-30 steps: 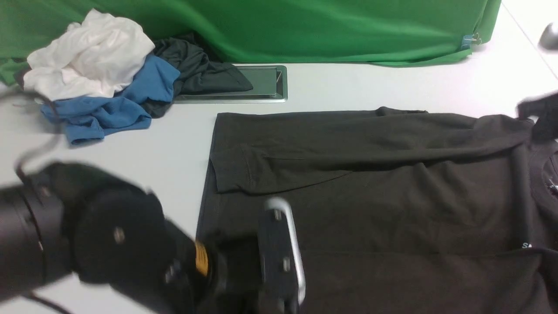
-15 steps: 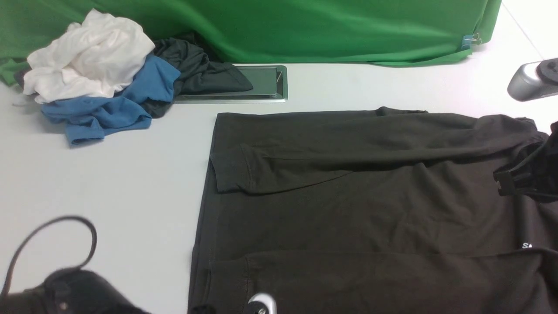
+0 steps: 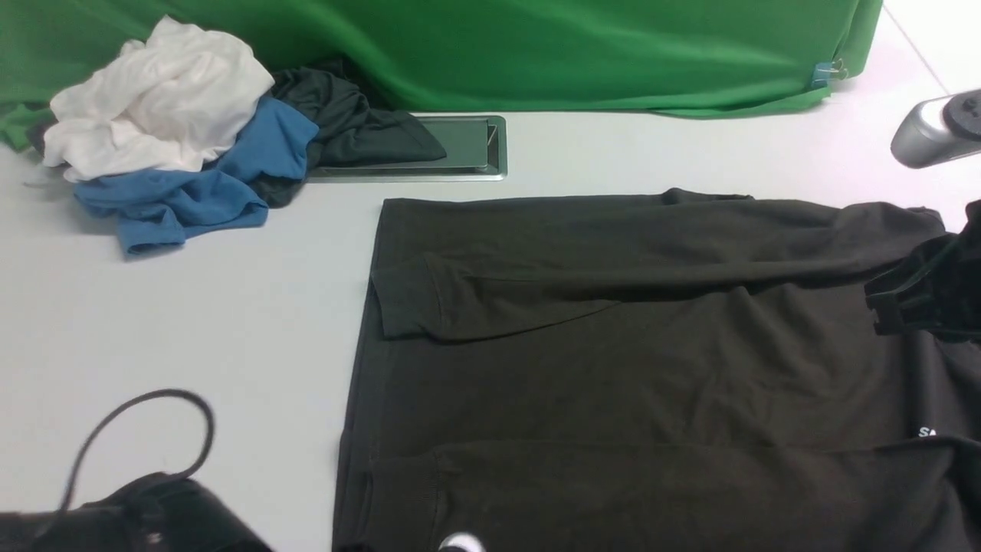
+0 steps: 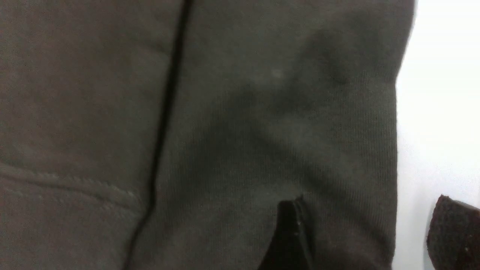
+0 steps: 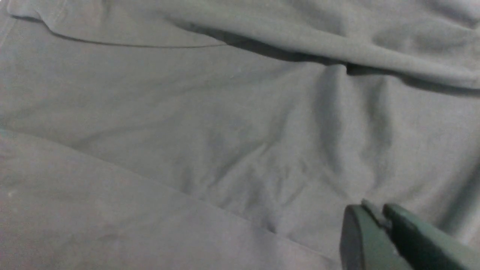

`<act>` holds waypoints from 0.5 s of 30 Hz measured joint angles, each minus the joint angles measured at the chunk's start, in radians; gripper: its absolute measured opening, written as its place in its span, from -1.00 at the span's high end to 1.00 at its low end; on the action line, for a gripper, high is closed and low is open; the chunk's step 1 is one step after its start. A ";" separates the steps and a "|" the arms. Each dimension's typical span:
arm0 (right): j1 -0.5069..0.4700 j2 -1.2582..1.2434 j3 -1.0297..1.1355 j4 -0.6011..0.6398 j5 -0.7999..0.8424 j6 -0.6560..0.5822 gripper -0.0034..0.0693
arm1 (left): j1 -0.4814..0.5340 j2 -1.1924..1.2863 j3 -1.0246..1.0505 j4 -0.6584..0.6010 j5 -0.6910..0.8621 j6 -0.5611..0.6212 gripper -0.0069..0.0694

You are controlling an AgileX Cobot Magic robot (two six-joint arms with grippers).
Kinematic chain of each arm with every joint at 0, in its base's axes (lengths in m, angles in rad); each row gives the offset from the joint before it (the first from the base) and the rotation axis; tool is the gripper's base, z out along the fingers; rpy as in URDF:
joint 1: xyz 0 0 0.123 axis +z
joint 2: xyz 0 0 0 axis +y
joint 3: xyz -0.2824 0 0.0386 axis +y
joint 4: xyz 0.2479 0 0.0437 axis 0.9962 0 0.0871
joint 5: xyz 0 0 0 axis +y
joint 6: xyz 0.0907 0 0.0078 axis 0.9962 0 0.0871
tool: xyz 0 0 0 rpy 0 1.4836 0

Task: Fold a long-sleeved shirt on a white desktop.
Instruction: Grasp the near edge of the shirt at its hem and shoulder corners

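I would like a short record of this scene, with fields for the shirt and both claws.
shirt: large dark charcoal long-sleeved shirt, flat, both sleeves folded across its body
surface: smooth white desktop
left claw: open, straddling a ribbed shirt edge
right claw: shut, above the shirt, nothing visibly held
other: crumpled white, blue and dark garments piled at far left

I see a lab-style recording setup: green cloth backdrop (image 3: 536,54) behind a white worktop (image 3: 191,307) with a cable hatch (image 3: 469,146).
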 joint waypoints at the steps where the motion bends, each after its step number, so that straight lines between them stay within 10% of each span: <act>1: 0.000 0.000 0.000 0.001 0.000 0.000 0.67 | 0.000 0.006 -0.002 0.000 -0.002 -0.004 -0.43; 7: 0.000 0.000 0.000 0.001 0.007 -0.003 0.67 | -0.003 0.042 -0.044 0.015 -0.007 -0.054 -0.15; 12: 0.000 0.000 0.000 -0.001 0.030 -0.003 0.65 | -0.005 0.008 -0.064 0.088 0.092 -0.112 0.63; 15: 0.000 0.000 0.000 -0.002 0.045 -0.003 0.65 | -0.010 -0.058 -0.064 0.161 0.170 -0.200 0.74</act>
